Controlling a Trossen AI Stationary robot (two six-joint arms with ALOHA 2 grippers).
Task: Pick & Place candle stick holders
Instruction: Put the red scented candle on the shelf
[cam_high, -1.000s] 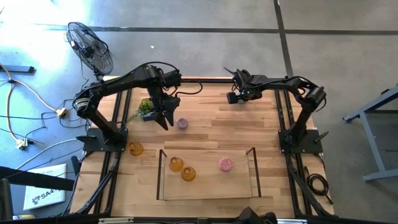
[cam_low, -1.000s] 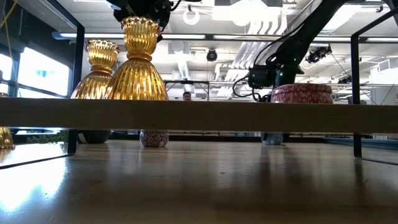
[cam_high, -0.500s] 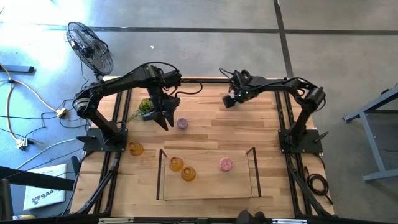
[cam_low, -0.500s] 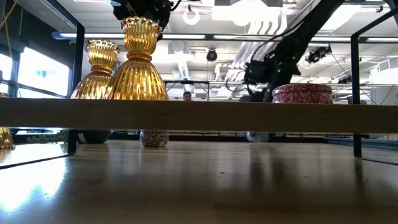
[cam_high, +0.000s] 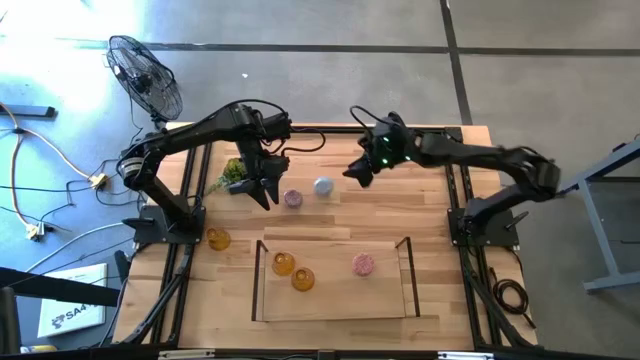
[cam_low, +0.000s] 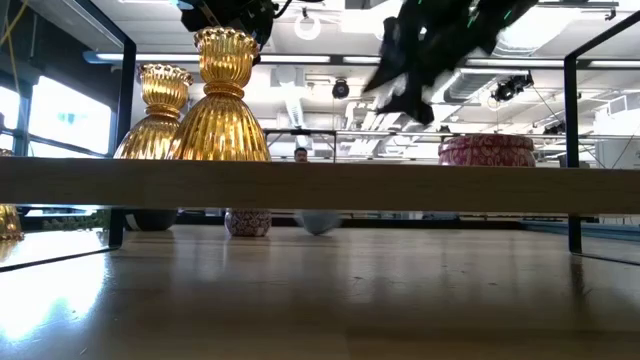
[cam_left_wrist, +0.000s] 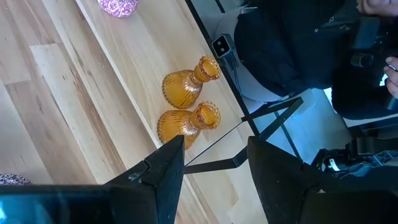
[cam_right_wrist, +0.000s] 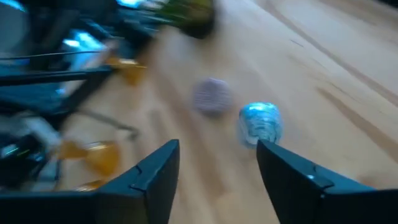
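Three holders (cam_high: 300, 272) in tray; three outside.

The right arm now reaches slightly farther across the table toward the left arm's side. The right gripper (cam_high: 352, 172) sits higher and closer to the table's middle, its fingers parted with nothing between them. The pale blue candle stick holder (cam_high: 323, 186), hidden under that gripper a second ago, now stands in the open on the wood just beside the purple candle stick holder (cam_high: 293, 198). In the low view the pale blue holder shows beneath the tray rail, and the gripper hangs higher and more central.
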